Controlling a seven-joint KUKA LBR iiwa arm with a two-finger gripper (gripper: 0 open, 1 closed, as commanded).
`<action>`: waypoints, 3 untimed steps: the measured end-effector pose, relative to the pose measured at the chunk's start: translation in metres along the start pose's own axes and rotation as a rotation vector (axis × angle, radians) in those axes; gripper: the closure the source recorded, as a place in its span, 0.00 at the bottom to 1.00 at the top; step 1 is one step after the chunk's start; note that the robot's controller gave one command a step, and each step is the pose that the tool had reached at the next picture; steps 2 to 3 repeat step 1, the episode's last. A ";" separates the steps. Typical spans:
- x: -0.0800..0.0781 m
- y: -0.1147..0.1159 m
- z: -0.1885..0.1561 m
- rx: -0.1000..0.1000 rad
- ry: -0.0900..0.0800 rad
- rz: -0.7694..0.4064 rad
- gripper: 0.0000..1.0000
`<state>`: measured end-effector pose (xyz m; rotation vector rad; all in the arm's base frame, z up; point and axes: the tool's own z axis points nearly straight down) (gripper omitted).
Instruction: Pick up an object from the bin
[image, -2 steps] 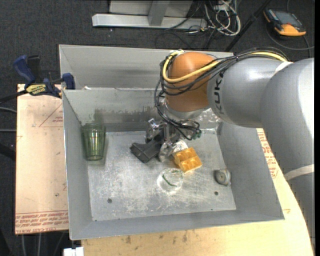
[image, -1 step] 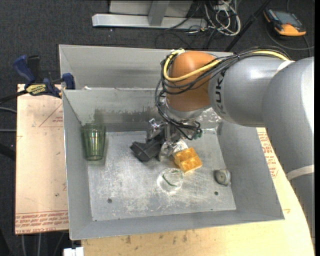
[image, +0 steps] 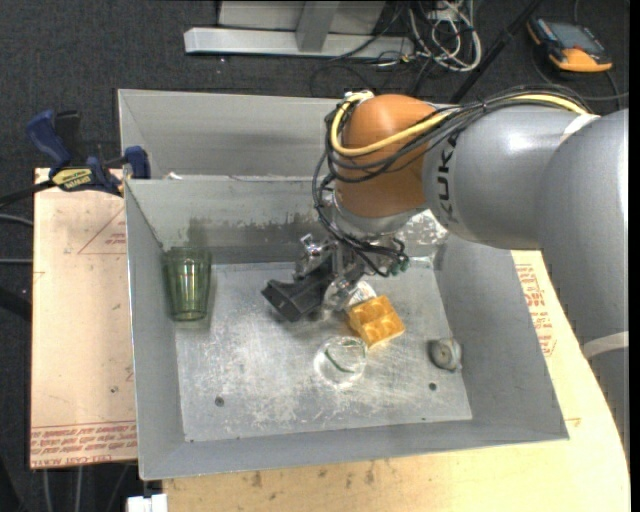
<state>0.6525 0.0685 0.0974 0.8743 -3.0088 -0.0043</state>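
My gripper (image: 335, 283) hangs low over the middle of the bin, below the orange cover. Its fingers are black and angular. An amber, faceted block (image: 374, 321) rests just right of the fingertips. A clear glass-like cup (image: 342, 359) lies on its side a little in front of them. Cables and the wrist hide how the fingers stand.
A green translucent tumbler (image: 187, 286) stands upright at the bin's left wall. A small grey round knob (image: 443, 352) lies at the right. Crumpled clear wrap (image: 424, 234) sits at the back right behind the arm.
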 end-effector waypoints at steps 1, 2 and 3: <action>0.000 0.001 -0.021 0.000 -0.001 0.000 1.00; 0.000 0.001 -0.021 0.000 -0.001 0.000 1.00; 0.000 0.001 -0.021 0.000 -0.001 0.000 1.00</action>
